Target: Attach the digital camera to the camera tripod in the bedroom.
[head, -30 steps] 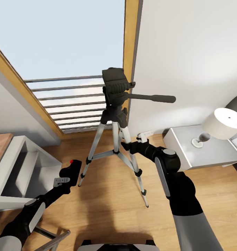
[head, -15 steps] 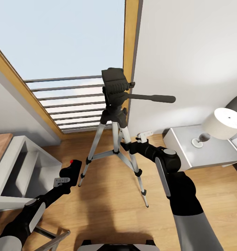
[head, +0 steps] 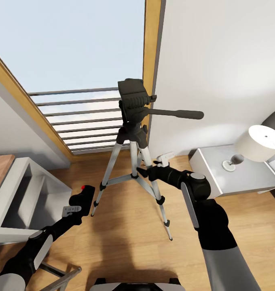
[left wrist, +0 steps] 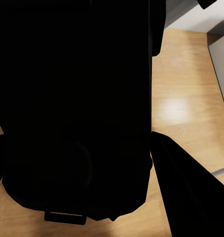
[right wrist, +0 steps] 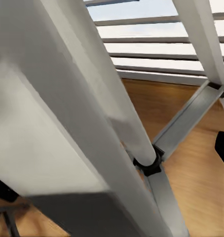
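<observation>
Left gripper [head: 79, 206] clamped on the camera [head: 83, 199], red button up, held low above the wood floor [head: 125, 226], well left of the tripod [head: 133, 133]. Right gripper [head: 140, 171] reaches in against a tripod leg [right wrist: 117, 118]; finger spread can't be made out. Tripod stands before the window railing [head: 81, 117], nightstand [head: 230, 178] and lamp [head: 257, 145] to its right.

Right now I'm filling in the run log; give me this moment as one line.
left gripper: holding digital camera, low | right gripper: at camera tripod leg, grip unclear | camera not mounted
</observation>
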Controlling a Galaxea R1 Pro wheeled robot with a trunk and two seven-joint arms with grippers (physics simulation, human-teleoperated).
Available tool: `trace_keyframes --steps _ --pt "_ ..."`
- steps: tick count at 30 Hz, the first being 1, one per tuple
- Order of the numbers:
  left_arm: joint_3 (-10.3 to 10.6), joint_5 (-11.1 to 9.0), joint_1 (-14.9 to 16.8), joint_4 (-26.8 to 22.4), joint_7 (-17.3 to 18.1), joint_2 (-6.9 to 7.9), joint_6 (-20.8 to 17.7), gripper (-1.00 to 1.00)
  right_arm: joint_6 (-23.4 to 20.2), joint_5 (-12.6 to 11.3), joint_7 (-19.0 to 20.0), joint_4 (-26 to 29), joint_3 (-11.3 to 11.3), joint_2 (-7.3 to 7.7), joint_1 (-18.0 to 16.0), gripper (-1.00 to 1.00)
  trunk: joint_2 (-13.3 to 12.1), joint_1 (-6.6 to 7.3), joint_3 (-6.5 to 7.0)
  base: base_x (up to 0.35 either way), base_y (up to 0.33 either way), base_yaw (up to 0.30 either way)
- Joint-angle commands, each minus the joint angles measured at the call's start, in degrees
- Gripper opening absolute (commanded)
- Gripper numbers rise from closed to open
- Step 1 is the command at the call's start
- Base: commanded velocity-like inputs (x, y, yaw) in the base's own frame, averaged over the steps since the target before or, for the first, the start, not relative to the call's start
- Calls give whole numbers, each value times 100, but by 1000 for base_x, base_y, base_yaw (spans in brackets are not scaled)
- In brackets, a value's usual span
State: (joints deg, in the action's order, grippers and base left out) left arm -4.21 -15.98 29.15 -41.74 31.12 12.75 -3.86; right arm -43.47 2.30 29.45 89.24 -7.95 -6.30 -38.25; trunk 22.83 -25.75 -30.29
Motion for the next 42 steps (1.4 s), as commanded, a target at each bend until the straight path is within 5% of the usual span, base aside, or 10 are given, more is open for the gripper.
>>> trace_keyframes --steps 1,18,19,42 --pt "-9 -46 3 1 35 -2 -35 -100 -28 28 81 5 7 -1 -5 100 9 -3 -8 0 0 0" --pt "-9 -45 3 6 34 -3 -35 -100 -25 80 292 -3 13 6 -4 100 9 -3 -8 0 0 0" --pt "-9 -45 3 7 34 -5 -35 -100 -24 85 291 -3 13 6 -5 -100 9 -3 -8 0 0 0" --pt "-9 -45 3 -2 35 -1 -35 -100 22 99 247 5 31 60 -7 -100 9 -3 -8 0 0 0"
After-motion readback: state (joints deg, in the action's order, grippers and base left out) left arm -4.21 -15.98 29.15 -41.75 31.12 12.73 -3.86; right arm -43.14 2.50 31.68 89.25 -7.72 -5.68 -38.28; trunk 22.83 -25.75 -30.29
